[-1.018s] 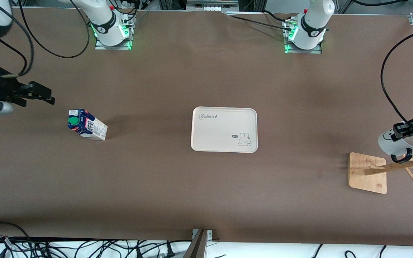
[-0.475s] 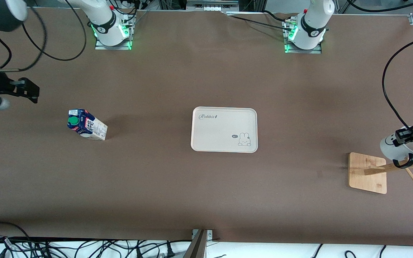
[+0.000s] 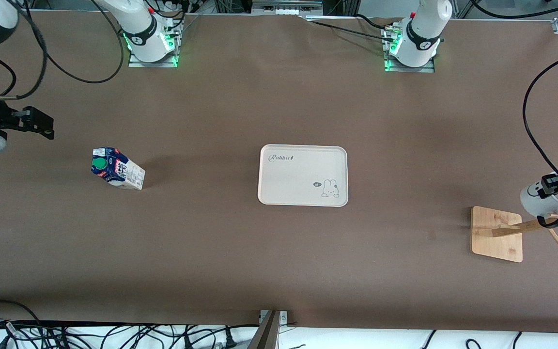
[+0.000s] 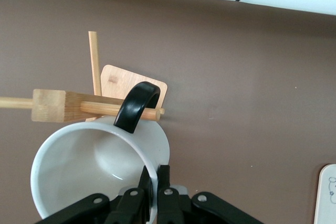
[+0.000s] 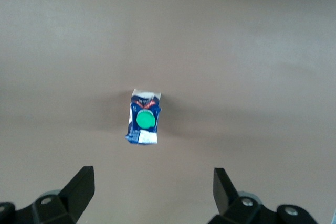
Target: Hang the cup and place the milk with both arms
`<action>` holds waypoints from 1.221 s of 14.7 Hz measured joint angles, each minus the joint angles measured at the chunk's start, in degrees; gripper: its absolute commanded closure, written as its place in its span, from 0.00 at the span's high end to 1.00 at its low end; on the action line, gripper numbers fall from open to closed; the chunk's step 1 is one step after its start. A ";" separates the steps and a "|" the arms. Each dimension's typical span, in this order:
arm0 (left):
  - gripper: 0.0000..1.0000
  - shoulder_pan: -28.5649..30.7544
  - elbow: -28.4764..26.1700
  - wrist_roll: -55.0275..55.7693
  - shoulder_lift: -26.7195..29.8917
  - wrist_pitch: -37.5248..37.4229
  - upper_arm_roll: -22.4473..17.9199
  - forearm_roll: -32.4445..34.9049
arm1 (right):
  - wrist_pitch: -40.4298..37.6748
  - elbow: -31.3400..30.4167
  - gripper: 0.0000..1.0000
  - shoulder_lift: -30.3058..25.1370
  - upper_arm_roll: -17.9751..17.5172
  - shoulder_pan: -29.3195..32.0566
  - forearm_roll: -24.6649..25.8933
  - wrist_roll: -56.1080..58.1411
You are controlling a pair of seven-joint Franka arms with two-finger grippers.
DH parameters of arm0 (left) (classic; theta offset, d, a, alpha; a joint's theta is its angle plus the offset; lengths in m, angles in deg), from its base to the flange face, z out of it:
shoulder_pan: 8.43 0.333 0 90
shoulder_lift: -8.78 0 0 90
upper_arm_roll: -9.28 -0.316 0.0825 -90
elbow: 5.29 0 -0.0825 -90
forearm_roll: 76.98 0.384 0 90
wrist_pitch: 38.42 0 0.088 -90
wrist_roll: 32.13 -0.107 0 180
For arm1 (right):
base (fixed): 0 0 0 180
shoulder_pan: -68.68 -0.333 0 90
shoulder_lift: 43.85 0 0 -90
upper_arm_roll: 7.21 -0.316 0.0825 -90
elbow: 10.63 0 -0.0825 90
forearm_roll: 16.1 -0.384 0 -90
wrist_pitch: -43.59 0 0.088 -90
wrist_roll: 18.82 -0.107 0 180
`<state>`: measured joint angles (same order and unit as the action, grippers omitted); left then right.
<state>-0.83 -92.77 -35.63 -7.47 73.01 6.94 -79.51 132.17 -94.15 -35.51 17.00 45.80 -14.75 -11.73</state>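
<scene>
Cup at the rack, milk waiting

The left tool (image 4: 154, 190) pinches the cup (image 4: 94, 169) by its rim, tipped sideways so its handle (image 4: 135, 107) loops the rack's (image 3: 497, 234) peg (image 4: 113, 109). The right tool (image 5: 152, 192), spread open, hangs over the upright milk (image 3: 116, 168), cap up.

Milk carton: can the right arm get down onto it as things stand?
Probably yes. The right gripper hangs open near the milk carton, which stands alone on bare table with nothing beside it.
</scene>
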 measured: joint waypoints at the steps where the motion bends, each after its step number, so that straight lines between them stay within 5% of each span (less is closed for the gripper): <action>1: 0.13 0.05 0.00 -0.62 -0.10 0.00 0.00 0.00 | -1.03 0.00 1.00 -0.16 -1.23 1.49 0.00 0.00; 2: 0.78 0.08 0.00 -1.03 -0.11 0.00 -0.01 0.00 | -1.56 0.00 1.00 -0.19 -1.73 2.19 0.00 0.00; 3: 1.00 0.09 0.06 -1.32 -0.11 0.01 -0.01 0.00 | -1.79 -0.01 1.00 -0.17 -1.97 2.73 0.00 0.02; 11: 1.00 -0.53 1.05 -1.60 0.50 -0.07 0.26 0.00 | -1.80 -1.16 1.00 0.24 -2.23 4.72 -0.61 2.47; 14: 1.00 -5.57 1.25 -1.50 3.26 -4.29 0.55 0.02 | -1.35 -1.16 1.00 0.26 -2.24 5.52 -5.62 -4.24; 18: 1.00 -13.46 -2.48 3.76 7.44 -9.40 0.79 1.48 | -0.91 -1.20 1.00 0.26 -3.57 6.14 -5.17 -8.69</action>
<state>-14.28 -95.25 -31.88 -0.04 63.61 7.73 -78.03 131.26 -95.35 -35.24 13.43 51.94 -19.92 -20.41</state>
